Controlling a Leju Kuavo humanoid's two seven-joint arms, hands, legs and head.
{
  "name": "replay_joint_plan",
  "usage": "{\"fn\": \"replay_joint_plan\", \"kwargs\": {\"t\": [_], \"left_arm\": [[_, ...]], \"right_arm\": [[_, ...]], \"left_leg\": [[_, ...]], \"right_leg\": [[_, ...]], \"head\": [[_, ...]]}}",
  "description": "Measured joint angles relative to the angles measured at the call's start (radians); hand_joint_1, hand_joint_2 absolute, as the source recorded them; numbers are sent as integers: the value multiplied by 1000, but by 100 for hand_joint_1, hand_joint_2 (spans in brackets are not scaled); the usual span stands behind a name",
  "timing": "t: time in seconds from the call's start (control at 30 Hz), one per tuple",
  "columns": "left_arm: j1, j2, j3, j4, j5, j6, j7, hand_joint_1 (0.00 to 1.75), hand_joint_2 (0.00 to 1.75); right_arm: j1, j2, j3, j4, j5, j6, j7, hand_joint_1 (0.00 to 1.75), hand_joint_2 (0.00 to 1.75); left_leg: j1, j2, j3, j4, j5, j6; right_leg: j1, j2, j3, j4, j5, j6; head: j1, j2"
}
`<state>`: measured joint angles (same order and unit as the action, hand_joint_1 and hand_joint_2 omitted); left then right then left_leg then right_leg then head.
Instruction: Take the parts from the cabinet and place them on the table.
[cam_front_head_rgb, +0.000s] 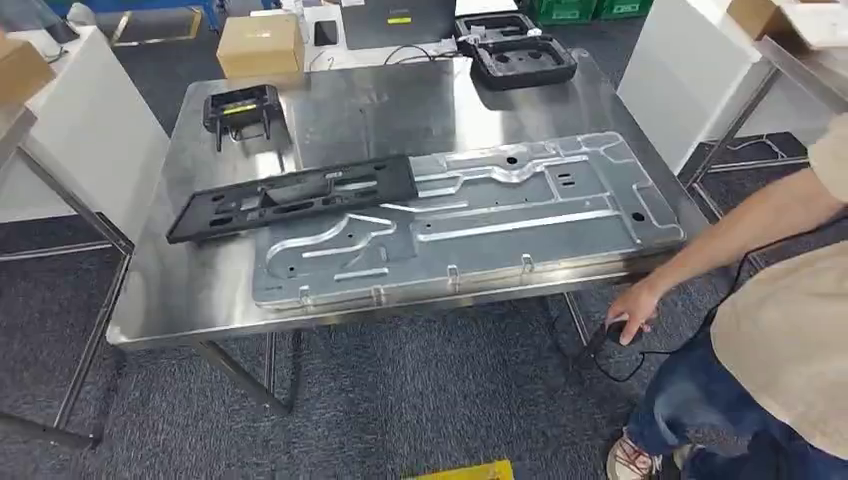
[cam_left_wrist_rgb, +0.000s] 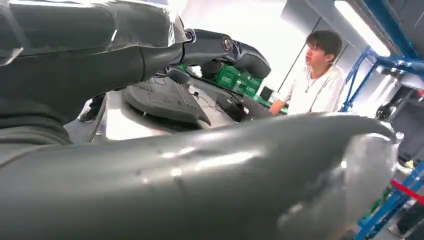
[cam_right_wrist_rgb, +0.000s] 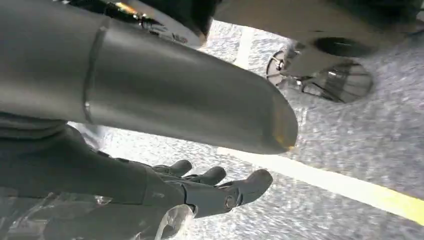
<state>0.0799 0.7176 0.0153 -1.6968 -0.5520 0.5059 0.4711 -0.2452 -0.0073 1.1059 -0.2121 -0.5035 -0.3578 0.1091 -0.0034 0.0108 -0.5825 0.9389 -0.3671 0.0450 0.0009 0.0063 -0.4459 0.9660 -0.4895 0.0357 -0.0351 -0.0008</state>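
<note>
head view: the steel counter (cam_front_head_rgb: 200, 300) already carries the parts. the large ribbed metal panel (cam_front_head_rgb: 470, 225) lies flat toward the counter's near edge, and its near rim looks about level with that edge. the long black frame (cam_front_head_rgb: 290, 197) lies tilted across the panel's far left corner, one end on the panel, the other on bare steel. a small black bracket (cam_front_head_rgb: 240, 108) with a yellow patch sits well beyond the panel, and black foam trays (cam_front_head_rgb: 520, 55) and a cardboard box (cam_front_head_rgb: 260, 45) sit beyond it at the far edge. a person (cam_front_head_rgb: 790, 330) stands beside the panel's right end, their hand (cam_front_head_rgb: 628, 312) on a dark cabled device below the counter edge. my judgement: a bump from that side could shove the panel off the edge, and the frame, resting half on it, would slide too. no writing is legible; the yellow patch is too small to read.

left wrist view: the left hand (cam_left_wrist_rgb: 225, 50) is raised with fingers extended and holding nothing, well away from the frame. a second person (cam_left_wrist_rgb: 315, 80) stands beyond the counter.

right wrist view: the right hand (cam_right_wrist_rgb: 210, 187) hangs over the carpet, fingers straight and apart, empty, near a yellow floor line (cam_right_wrist_rgb: 350, 187).
</note>
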Motion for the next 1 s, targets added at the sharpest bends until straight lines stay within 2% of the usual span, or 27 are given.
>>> {"fn": "replay_joint_plan", "kwargs": {"t": [0.03,0.07,0.1,0.13,0.17,0.2,0.27,0.3,0.33,0.37,0.4,0.43,0.47,0.5,0.53,0.63,0.67,0.7,0.73,0.77,0.8,0.83,0.87,0.9,0.93,0.97,1.0], "left_arm": [[1,0,2,0,1,4,-5,0,0],[1,0,3,0,4,6,-6,0,0],[3,0,3,0,5,7,-7,0,0],[7,0,3,0,5,7,-8,0,0],[13,-3,3,0,6,7,-9,0,0],[13,-3,3,0,7,7,-10,0,0],[15,-6,3,0,8,8,-15,0,0],[16,-8,3,0,8,9,-18,0,0],[16,-11,3,1,9,10,-21,0,0],[16,-13,3,1,10,11,-22,0,0],[16,-14,3,1,11,14,-22,0,0],[15,-14,3,1,11,17,-22,0,0],[14,-14,3,1,12,18,-22,0,0],[12,-13,4,1,13,20,-23,0,0],[11,-13,5,1,13,22,-24,0,0],[14,-18,3,1,22,25,-27,0,0],[14,-21,2,2,22,25,-27,0,0],[14,-22,2,2,22,25,-29,0,0],[14,-24,2,2,22,25,-30,0,0],[14,-26,2,2,22,26,-31,0,0],[15,-28,2,2,22,26,-31,0,0],[16,-31,1,2,22,26,-31,0,0],[15,-34,1,2,23,26,-32,0,0],[16,-35,1,2,24,27,-33,0,0],[16,-36,1,2,25,28,-34,0,0],[16,-36,1,2,25,28,-36,0,0],[16,-36,2,2,25,29,-37,0,0]], "right_arm": [[3,-2,0,0,1,0,0,0,0],[2,-2,0,0,1,0,0,0,0],[3,-2,0,0,1,0,0,0,0],[7,1,0,0,1,1,0,0,0],[5,0,0,0,1,3,0,0,0],[5,-2,0,0,0,2,0,0,0],[9,-2,0,0,0,3,0,0,0],[9,-2,0,0,0,3,0,0,0],[10,-2,0,0,0,3,0,0,0],[10,-2,0,0,0,3,0,0,0],[10,-2,0,0,0,3,0,0,0],[10,-2,0,0,0,3,0,0,0],[10,-2,0,0,1,3,0,0,0],[9,-3,0,0,2,2,0,0,0],[9,-3,0,0,2,2,0,0,0],[15,-6,-1,0,2,2,0,0,0],[16,-8,-1,0,3,2,0,0,0],[16,-9,-1,0,3,2,0,0,0],[17,-9,-1,0,2,2,0,0,0],[21,-9,-1,0,3,2,0,0,0],[21,-10,-1,0,3,2,0,0,0],[21,-10,-1,0,3,2,-2,0,0],[20,-10,-1,0,3,2,-3,0,0],[20,-10,-1,0,3,2,-5,0,0],[20,-10,-1,0,5,2,-5,0,0],[19,-10,-1,0,7,2,-5,0,0],[17,-11,-1,0,9,2,-5,0,0]], "left_leg": [[1,2,-4,2,10,-7],[1,3,-12,3,21,-12],[2,3,-16,0,33,-19],[3,2,-24,2,38,-24],[8,-1,-37,16,8,-30],[10,-1,-53,67,-62,-39],[16,-1,-90,225,-182,-53],[17,-1,-100,291,-205,-56],[18,-1,-97,329,-195,-58],[18,-1,-77,331,-156,-58],[19,-1,-40,293,-111,-57],[19,-1,16,223,-77,-55],[18,-1,83,131,-77,-52],[12,-1,171,9,-118,-45],[9,-3,202,-63,-140,-34],[5,-1,158,-46,-113,-14],[11,4,151,-46,-98,-5],[9,2,138,-46,-86,1],[9,3,125,-46,-74,12],[8,3,110,-45,-61,13],[6,3,95,-45,-49,13],[5,2,82,-43,-35,13],[4,2,62,-41,-22,11],[4,2,45,-36,-11,10],[3,1,27,-29,0,7],[3,1,12,-21,8,4],[1,1,2,-14,13,-1]], "right_leg": [[1,0,15,-34,-16,-7],[5,0,6,-34,-15,-8],[8,0,-2,-30,-8,-18],[0,-4,-17,-36,4,-30],[0,-6,-26,-35,16,-37],[-2,-10,-41,-35,30,-45],[0,-14,-73,-34,55,-48],[1,-14,-90,-33,67,-48],[1,-15,-106,-32,81,-47],[1,-15,-125,-32,95,-46],[1,-15,-143,-32,109,-43],[1,-15,-160,-31,123,-40],[1,-14,-172,-31,136,-37],[5,-12,-179,-30,146,-31],[6,-13,-184,-30,157,-26],[5,-12,-193,-43,198,-10],[-2,-9,-201,-31,171,-4],[-1,-8,-217,9,107,1],[-3,-8,-235,85,29,4],[-2,-8,-253,173,-35,7],[-3,-8,-267,251,-70,8],[-2,-8,-268,306,-70,9],[-2,-8,-249,317,-38,8],[-2,-8,-214,288,2,5],[-2,-8,-157,222,39,1],[-2,-7,-89,133,44,-4],[-1,-6,-9,29,9,-8]], "head": [[-2,0],[-1,0],[-1,0],[-1,0],[-2,0],[-3,0],[-4,0],[-4,0],[-4,0],[-4,0],[-4,0],[-4,0],[-4,0],[-4,0],[-4,0],[-4,0],[-6,0],[-2,0],[-2,0],[-2,0],[-2,0],[-2,0],[-2,0],[-2,0],[-2,0],[-2,0],[-2,0]]}}
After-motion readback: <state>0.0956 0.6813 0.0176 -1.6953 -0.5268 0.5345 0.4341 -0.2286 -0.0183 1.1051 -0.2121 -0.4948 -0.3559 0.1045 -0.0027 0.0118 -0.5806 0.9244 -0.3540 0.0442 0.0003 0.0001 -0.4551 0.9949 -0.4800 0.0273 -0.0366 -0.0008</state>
